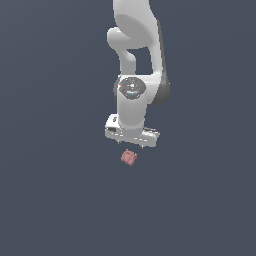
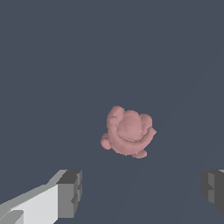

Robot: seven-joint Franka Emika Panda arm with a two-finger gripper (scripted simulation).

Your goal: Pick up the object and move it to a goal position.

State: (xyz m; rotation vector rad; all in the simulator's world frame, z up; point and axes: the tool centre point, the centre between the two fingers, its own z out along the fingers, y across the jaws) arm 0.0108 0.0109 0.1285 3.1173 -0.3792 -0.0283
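No text, label, brand, number or sign can be read in either view.

Matt, knobbly pinkish-red blob (image 2: 128, 131); smooth, faintly glossy white shell on arm (image 1: 134, 107) (plastic-looking); dull dark-grey finger pads (image 2: 70, 192); flat matt slate ground (image 1: 50, 190)
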